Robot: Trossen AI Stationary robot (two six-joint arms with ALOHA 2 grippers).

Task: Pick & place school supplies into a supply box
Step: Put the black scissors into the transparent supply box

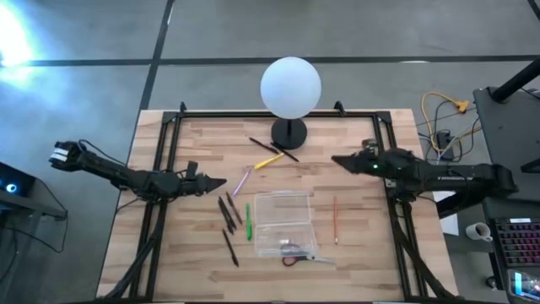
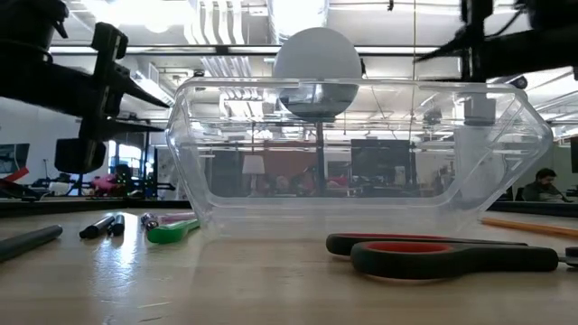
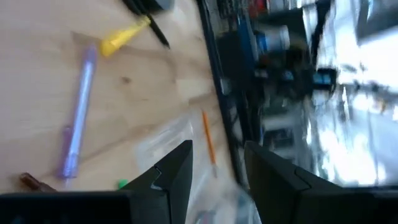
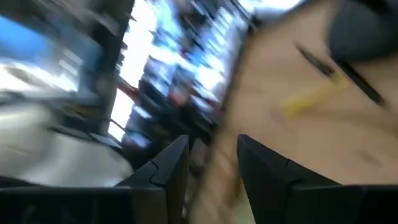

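Note:
The clear supply box (image 1: 283,221) (image 2: 361,153) stands on the wooden table, near its middle. The red-handled scissors (image 1: 297,253) (image 2: 442,253) lie flat on the table just before the box's near side. Left of the box lie a green pen (image 1: 248,219) (image 2: 172,232), several black pens (image 1: 228,215) and a pink pen (image 1: 242,179) (image 3: 78,115). A yellow pen (image 1: 270,160) (image 3: 124,36) and black pens (image 1: 285,153) lie by the lamp base. An orange pencil (image 1: 335,219) lies right of the box. My left gripper (image 1: 221,181) (image 3: 217,165) hovers open left of the pink pen. My right gripper (image 1: 335,158) (image 4: 212,162) hovers open right of the yellow pen.
A white globe lamp (image 1: 290,87) on a black base (image 1: 289,132) stands at the table's far middle. A black frame (image 1: 169,127) runs along the table's left, far and right edges. Cables (image 1: 443,118) and a mug (image 1: 478,230) sit off the table to the right.

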